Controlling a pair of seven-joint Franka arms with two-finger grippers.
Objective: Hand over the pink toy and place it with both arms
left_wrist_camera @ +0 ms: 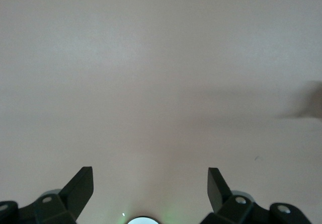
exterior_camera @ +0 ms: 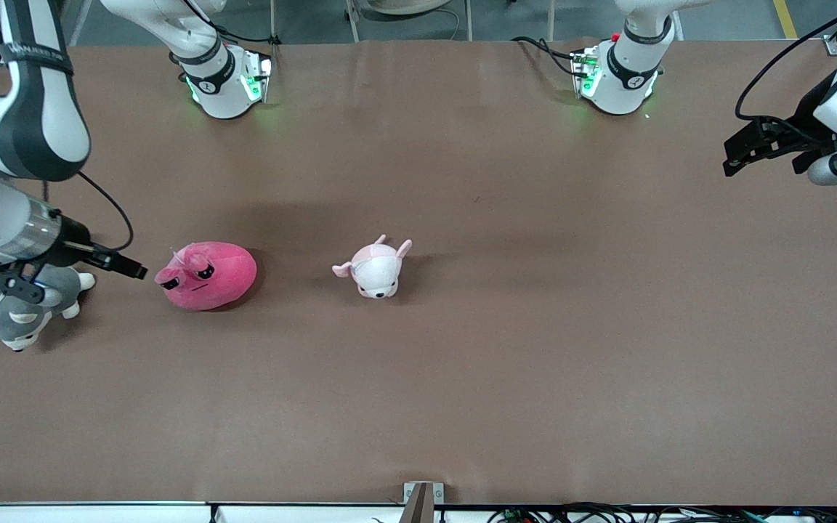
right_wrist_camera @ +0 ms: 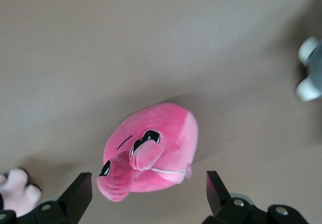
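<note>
The pink toy (exterior_camera: 206,275) lay on the table (exterior_camera: 462,378) between a grey-and-white plush dog (exterior_camera: 22,309) and a pale pink-and-white plush (exterior_camera: 377,269). The right gripper (right_wrist_camera: 146,194) hung spread and empty over the pink toy; the left gripper (left_wrist_camera: 150,186), also spread, waited at its end of the table.

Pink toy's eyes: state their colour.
Dark, nearly black, half-closed on the hot-pink pink toy; the right wrist view shows them best.

Your pink toy (exterior_camera: 208,275) sits on the desk (exterior_camera: 535,363) toward the right arm's end, resting flat and untouched. It's a rounded, hot-pink plush blob with dark, half-closed eyes, a thin mouth line and small floppy ears. Its face turns toward the front camera and slightly toward the right arm's end.
</note>
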